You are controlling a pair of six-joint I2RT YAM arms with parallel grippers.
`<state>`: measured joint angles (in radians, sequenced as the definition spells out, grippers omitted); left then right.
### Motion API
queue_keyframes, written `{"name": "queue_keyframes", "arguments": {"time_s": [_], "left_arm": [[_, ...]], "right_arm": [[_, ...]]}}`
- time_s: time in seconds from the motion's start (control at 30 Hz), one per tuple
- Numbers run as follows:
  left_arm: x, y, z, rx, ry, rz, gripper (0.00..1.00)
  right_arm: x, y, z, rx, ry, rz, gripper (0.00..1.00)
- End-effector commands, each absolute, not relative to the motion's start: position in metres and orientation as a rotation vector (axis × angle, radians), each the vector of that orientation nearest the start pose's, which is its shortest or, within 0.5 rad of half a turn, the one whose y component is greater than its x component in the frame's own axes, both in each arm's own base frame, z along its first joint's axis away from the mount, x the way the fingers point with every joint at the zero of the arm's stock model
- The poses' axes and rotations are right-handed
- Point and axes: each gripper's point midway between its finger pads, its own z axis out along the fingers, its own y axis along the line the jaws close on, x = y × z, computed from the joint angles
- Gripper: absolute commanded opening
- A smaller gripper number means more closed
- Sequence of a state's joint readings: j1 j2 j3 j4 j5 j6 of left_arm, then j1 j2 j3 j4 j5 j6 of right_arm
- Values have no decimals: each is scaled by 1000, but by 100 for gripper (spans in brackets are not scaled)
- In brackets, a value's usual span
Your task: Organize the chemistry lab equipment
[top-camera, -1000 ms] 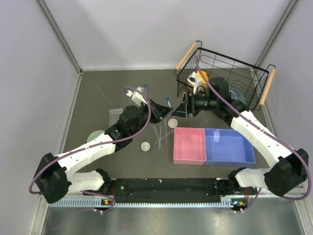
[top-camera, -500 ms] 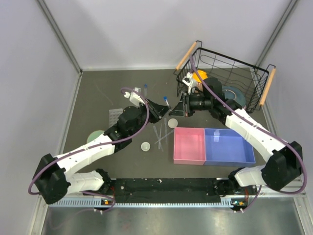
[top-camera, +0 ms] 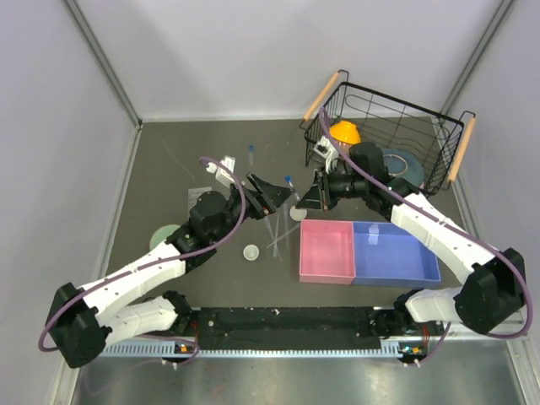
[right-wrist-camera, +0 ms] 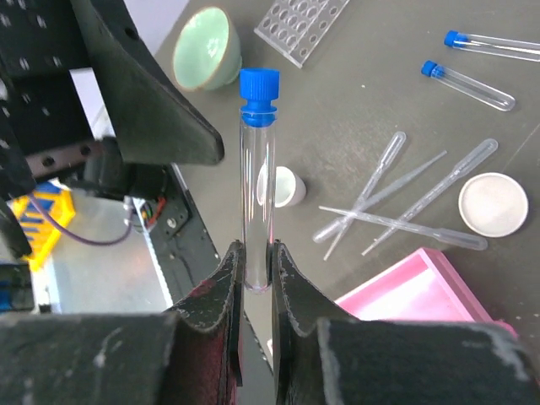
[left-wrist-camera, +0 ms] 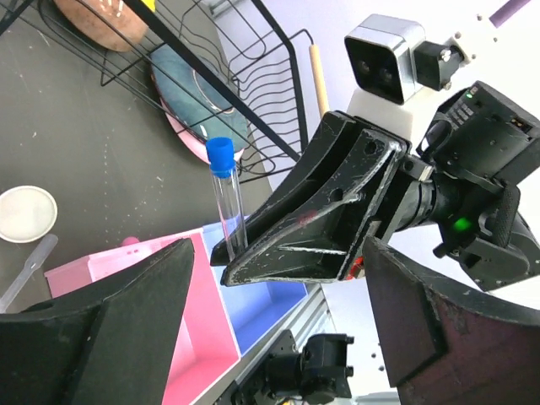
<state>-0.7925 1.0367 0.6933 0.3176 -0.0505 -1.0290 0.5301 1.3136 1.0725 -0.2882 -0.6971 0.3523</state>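
Note:
A clear tube with a blue cap (right-wrist-camera: 257, 160) stands upright between my right gripper's (right-wrist-camera: 256, 268) fingers, which are shut on its lower end. From above, the tube (top-camera: 288, 181) is held above the table between the two arms. My left gripper (top-camera: 274, 192) faces it with jaws wide open and empty; in its wrist view the tube (left-wrist-camera: 228, 198) and the right fingers (left-wrist-camera: 329, 219) sit just beyond my left gripper (left-wrist-camera: 278, 253). Two more tubes (right-wrist-camera: 468, 84), several pipettes (right-wrist-camera: 396, 202), a flat white dish (right-wrist-camera: 494, 204), a small white cup-like dish (right-wrist-camera: 283, 186) and the clear rack (right-wrist-camera: 302, 25) lie on the table.
A pink bin (top-camera: 327, 251) and a blue bin (top-camera: 395, 251) sit side by side at the near right. The black wire basket (top-camera: 384, 99) at the back right holds an orange bowl (top-camera: 346, 132) and plates. A pale green bowl (top-camera: 160, 236) is at the left.
The tube passed from my left gripper to my right. The right jaws closed on it, then the left jaws opened and the left arm drew back only slightly to the left.

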Motion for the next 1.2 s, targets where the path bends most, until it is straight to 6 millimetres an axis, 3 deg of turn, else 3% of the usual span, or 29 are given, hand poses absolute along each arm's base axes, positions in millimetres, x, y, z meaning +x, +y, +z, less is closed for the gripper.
{"name": "queue_keyframes", "arguments": {"time_s": [0.0, 0.13, 0.23, 0.33, 0.63, 0.77, 1.1, 1.17], "left_arm": [[234, -289, 302, -104, 1778, -1415, 88], [220, -284, 296, 3, 1875, -1507, 89], [196, -291, 302, 149, 1912, -1659, 89], [184, -295, 307, 213, 1935, -1717, 89], [191, -301, 297, 198, 1995, -1669, 77], [191, -305, 277, 213, 2111, -1578, 65], [189, -304, 270, 230, 2162, -1503, 41], [188, -304, 268, 238, 2168, -1502, 32]], "right_arm": [[229, 283, 243, -881, 1956, 1156, 0], [198, 280, 238, -1173, 1798, 1200, 1], [177, 279, 237, -1301, 1710, 1276, 2], [168, 279, 236, -1352, 1675, 1306, 3], [162, 285, 229, -1418, 1666, 1303, 4], [162, 284, 226, -1422, 1672, 1296, 5], [163, 284, 222, -1424, 1682, 1295, 6], [163, 285, 221, -1424, 1685, 1296, 6]]}}
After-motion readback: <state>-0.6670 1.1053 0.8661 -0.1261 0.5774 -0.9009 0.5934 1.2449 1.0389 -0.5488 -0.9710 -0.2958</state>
